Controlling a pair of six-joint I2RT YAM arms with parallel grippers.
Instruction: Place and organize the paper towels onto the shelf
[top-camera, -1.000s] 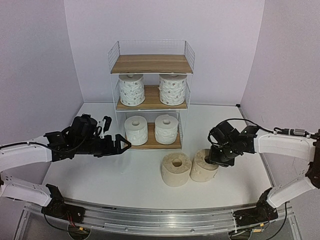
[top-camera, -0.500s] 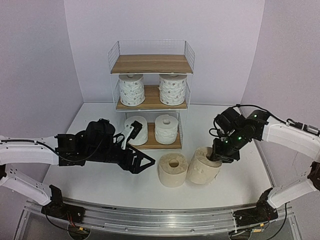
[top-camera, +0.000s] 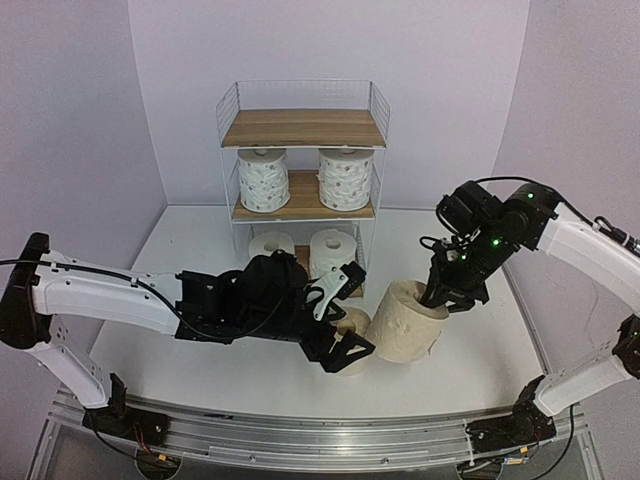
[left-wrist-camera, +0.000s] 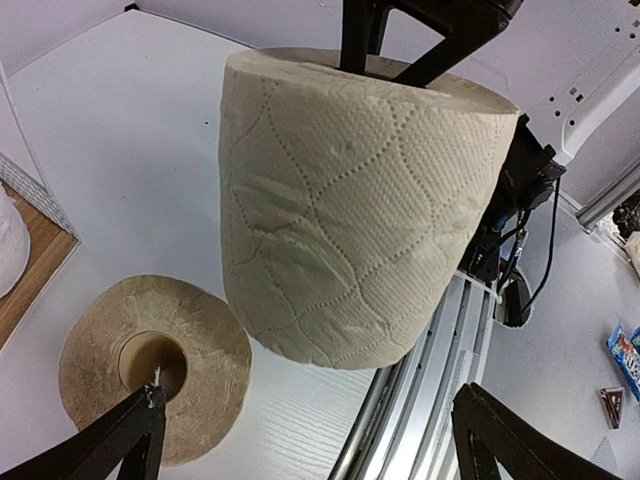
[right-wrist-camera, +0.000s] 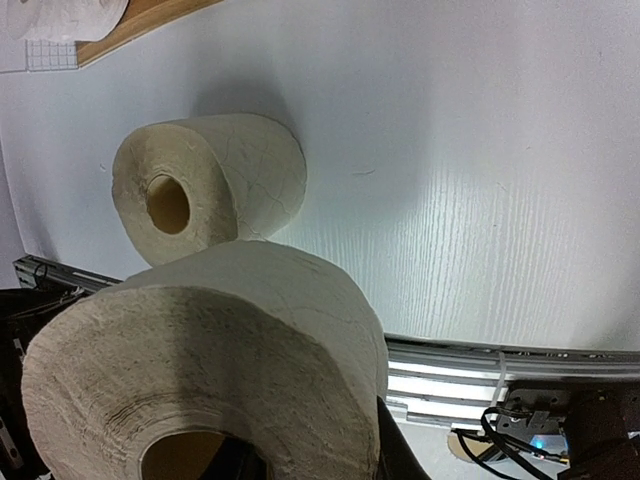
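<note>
The right end effector (top-camera: 441, 294) is pinching the wall of the lifted beige roll (top-camera: 405, 322), one finger down the core, and the roll is hanging tilted well above the tabletop (top-camera: 200, 250). Right beside it, the second beige roll (left-wrist-camera: 205, 345) is standing on end with its core facing up. The left end effector (top-camera: 365, 312) is reaching in well above the table with its fingers spread wide and gripping nothing, one tip over that core. Behind them, four white rolls are sitting on the shelf (top-camera: 303, 128): a pair (top-camera: 264, 180) on the middle board and a pair (top-camera: 333, 252) on the bottom board.
</note>
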